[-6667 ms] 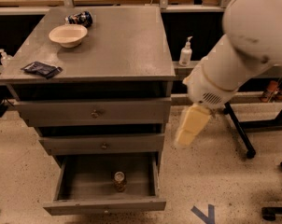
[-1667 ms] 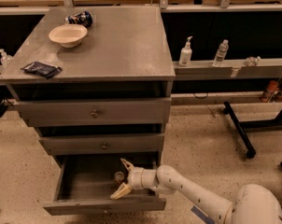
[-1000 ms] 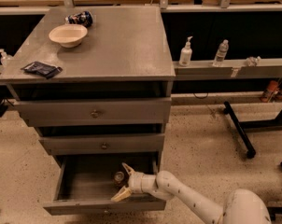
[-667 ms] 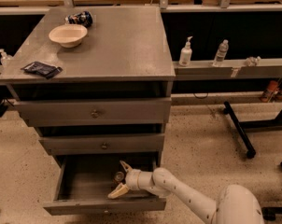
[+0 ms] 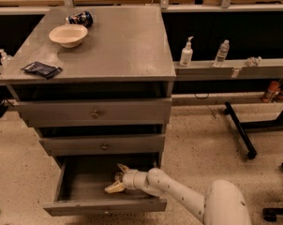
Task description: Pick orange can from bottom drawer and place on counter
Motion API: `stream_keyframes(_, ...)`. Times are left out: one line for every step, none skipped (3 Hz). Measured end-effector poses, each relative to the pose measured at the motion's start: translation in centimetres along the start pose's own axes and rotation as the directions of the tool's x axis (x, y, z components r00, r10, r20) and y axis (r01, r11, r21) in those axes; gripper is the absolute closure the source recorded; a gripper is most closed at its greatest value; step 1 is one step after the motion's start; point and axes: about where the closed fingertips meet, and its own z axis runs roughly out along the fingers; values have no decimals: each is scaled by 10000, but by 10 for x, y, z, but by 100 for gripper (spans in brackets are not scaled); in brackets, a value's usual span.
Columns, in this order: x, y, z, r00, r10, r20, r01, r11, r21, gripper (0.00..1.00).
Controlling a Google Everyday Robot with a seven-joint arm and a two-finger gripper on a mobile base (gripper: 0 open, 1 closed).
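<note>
Grey metal bottom drawer (image 5: pixel 80 185) stands pulled open. Inside it, the orange can (image 5: pixel 118 176) appears upright, long axis vertical, lid upward, largely hidden. The gripper (image 5: pixel 114 178) reaches in, jaws spread either side of the can; contact unclear.

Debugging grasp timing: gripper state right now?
Gripper: open, inside the bottom drawer, fingers either side of the orange can, not yet closed on it.

White bowl (image 5: pixel 68 34), blue can (image 5: pixel 79 18), dark packet (image 5: pixel 41 70), pump bottle (image 5: pixel 186 54)
</note>
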Motion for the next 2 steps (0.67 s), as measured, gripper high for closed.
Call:
stream_keyframes(17, -3, 4, 9987, 286, -433, -273, 9992, 298, 32)
stream_keyframes(29, -6, 2, 9973, 478, -557, -446, 9973, 584, 33)
